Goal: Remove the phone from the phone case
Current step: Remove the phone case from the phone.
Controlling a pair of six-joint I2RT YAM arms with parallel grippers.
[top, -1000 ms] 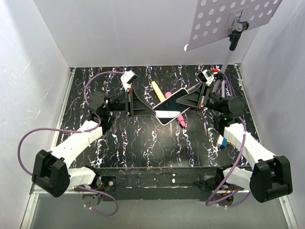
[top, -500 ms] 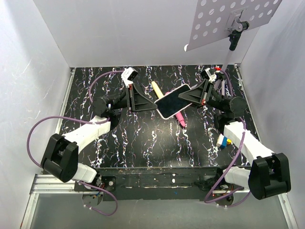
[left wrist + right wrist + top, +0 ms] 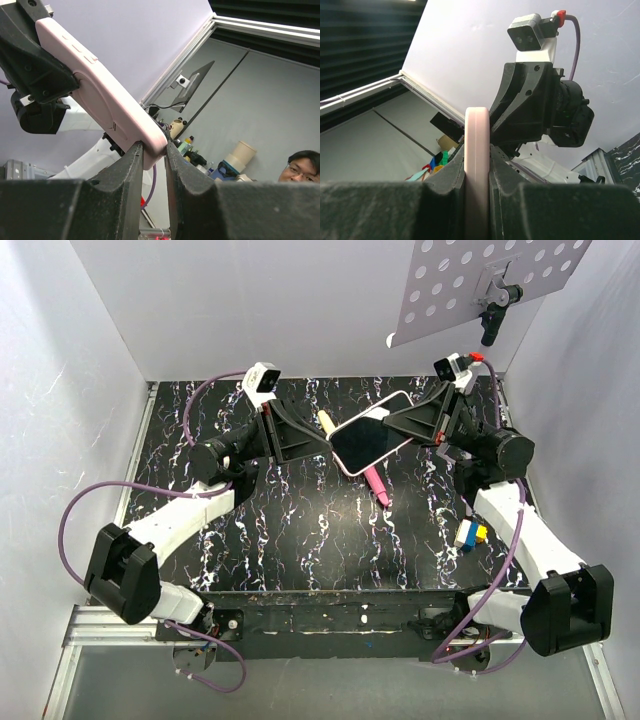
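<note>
Pinching the phone case (image 3: 100,90) — left gripper (image 3: 154,150), right gripper (image 3: 477,167).

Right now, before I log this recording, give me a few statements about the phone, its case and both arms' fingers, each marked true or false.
1. The left fingers and the right fingers both pinch the phone case. True.
2. The phone lies flat on the table. False: it is held in the air between the two arms.
3. The phone is out of its case. False: the pink rim surrounds the dark screen.
4. A pink marker lies on the table below the phone. True.
5. The screen faces the table. False: it faces up toward the top camera.
</note>
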